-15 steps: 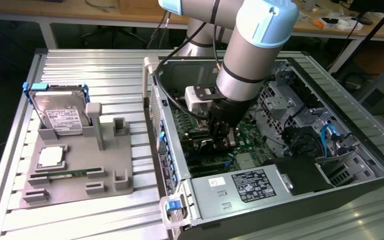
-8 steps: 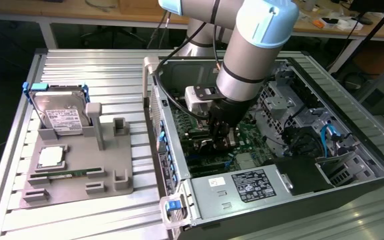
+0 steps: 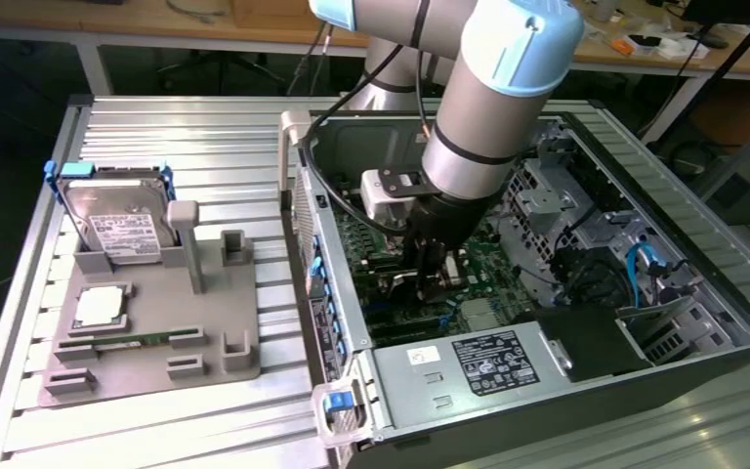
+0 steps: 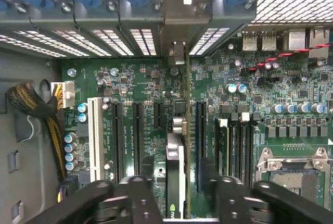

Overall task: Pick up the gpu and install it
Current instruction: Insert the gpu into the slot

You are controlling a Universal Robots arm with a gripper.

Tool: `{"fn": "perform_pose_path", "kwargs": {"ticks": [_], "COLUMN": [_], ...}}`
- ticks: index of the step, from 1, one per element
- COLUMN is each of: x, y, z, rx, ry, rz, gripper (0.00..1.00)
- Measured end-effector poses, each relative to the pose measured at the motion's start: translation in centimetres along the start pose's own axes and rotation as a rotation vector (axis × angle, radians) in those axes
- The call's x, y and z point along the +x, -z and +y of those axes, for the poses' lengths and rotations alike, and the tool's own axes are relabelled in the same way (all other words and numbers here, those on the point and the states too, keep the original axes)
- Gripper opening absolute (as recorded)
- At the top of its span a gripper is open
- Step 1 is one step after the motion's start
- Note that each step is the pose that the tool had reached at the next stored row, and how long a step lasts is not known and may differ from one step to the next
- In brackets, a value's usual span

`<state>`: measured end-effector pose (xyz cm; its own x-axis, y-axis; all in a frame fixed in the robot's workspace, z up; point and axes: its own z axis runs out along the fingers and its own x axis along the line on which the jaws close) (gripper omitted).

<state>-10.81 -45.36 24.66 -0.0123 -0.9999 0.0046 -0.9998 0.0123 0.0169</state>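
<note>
- Reaching down into the open computer case (image 3: pixel 687 195), the arm has its tool (image 4: pixel 179 193) low over the green motherboard (image 4: pixel 130 78).
- Standing on edge in a slot between the tool's black fingers (image 4: pixel 130 198) is the gpu (image 4: pixel 177 166); the fingers sit spread to either side, seemingly off the card.
- On the table (image 3: pixel 192 127), a grey fixture (image 3: pixel 153 332) carries the hard drive (image 3: pixel 121 220).

In the exterior view the grey robot arm (image 3: pixel 479 127) hides part of the green motherboard (image 3: pixel 479 259). In the wrist view the thin black gpu card (image 4: pixel 177 177) stands edge-on, its lower end cut off by the picture's edge; the white labels are too small to read.
</note>
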Motion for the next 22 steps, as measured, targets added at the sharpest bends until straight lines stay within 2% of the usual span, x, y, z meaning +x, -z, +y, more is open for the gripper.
{"fn": "perform_pose_path", "kwargs": {"ticks": [2, 5, 8, 9, 10, 11, 14, 16, 17, 20, 21, 22], "x": [0.0, 0.0, 0.0, 0.0, 0.0, 0.0, 0.0, 0.0, 0.0, 0.0, 0.0, 0.0], "y": [0.00, 0.31, 1.65, 2.71, 3.32, 3.59, 3.57, 3.57, 3.57, 3.57, 3.57, 3.57], "z": [0.00, 0.00, 0.02, 0.04, 0.05, 0.06, 0.06, 0.06, 0.06, 0.06, 0.06, 0.06], "rx": [0.0000, 0.0000, 0.0000, 0.0000, 0.0001, -0.0001, 0.0001, 0.0001, 0.0001, 0.0001, 0.0000, 0.0001], "ry": [0.000, 0.000, 0.000, 0.000, 0.000, 0.000, -0.002, -0.003, -0.003, -0.005, -0.006, -0.007], "rz": [-0.0001, 0.0002, 0.0000, 0.0000, -0.0002, 0.0002, -0.0002, -0.0002, -0.0003, -0.0002, -0.0002, -0.0002], "gripper": [0.58, 0.58, 0.58, 0.58, 0.58, 0.58, 0.57, 0.44, 0.44, 0.26, 0.26, 0.20]}}
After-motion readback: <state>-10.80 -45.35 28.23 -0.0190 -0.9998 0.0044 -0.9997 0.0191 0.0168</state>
